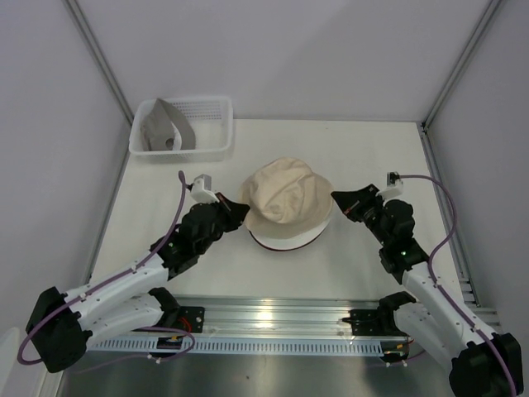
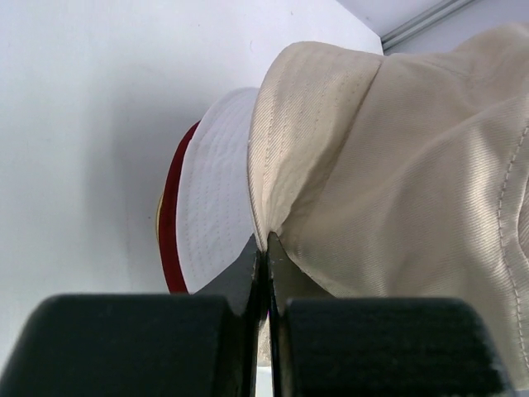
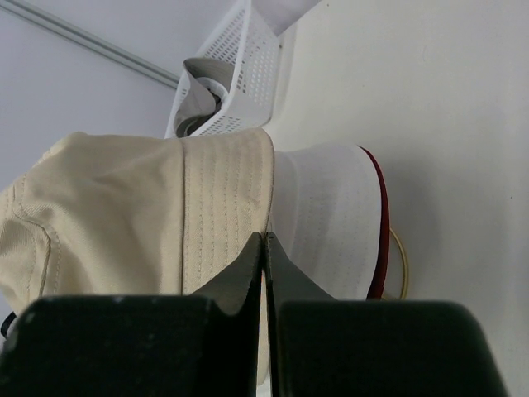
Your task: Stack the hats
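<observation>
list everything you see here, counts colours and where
beige hat: 1, beige, top of the stack at table centre
white hat: 1, white, directly under the beige hat
dark red hat: 1, dark red, under the white hat
grey hat: 1, grey, inside the basket
basket: 1, white mesh, far left corner
table: 1, white
rail: 1, silver, near edge
left arm, right arm: 2, black and white
left claw: shut on the beige hat's brim
right claw: shut on the brim opposite

From what I see, the beige hat [image 1: 285,194] is matt twill cloth with stitched rows, the basket [image 1: 211,147] is plastic mesh, the table [image 1: 364,157] smooth matt.
</observation>
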### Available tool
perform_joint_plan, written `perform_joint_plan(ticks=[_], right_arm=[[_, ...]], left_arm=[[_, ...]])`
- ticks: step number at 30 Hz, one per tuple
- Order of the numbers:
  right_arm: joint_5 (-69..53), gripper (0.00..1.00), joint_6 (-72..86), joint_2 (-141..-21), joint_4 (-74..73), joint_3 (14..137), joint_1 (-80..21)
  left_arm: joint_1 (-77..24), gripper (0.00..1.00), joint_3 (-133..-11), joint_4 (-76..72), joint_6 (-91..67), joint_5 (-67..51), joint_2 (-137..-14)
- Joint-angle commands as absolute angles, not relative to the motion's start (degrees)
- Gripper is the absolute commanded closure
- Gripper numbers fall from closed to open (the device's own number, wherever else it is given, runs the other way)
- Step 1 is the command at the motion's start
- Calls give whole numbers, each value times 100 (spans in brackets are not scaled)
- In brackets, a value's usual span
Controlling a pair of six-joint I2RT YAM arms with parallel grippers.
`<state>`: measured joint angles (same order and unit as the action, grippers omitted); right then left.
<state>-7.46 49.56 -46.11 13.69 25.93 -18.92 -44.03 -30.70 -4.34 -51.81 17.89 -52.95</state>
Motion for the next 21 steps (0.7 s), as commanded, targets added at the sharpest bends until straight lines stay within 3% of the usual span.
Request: perform_joint_plan(ticks=[1, 12, 19, 21], right_arm=[[-545, 100, 5089, -4553, 1230, 2514, -1916], [-281, 100, 4992, -5053, 1125, 2259, -1934], [-202, 100, 4624, -5413, 1090, 2390, -1934], [-246, 100, 4466, -5510, 1099, 2566, -1934]], left_arm=[[-4386, 99, -3471, -440, -4755, 1899, -5334], [-4289, 99, -3648, -105, -5159, 1635, -6328], [-4289, 99, -3086, -280, -5239, 1372, -6162], [-4298, 89, -2919, -648, -4941, 1013, -6047]])
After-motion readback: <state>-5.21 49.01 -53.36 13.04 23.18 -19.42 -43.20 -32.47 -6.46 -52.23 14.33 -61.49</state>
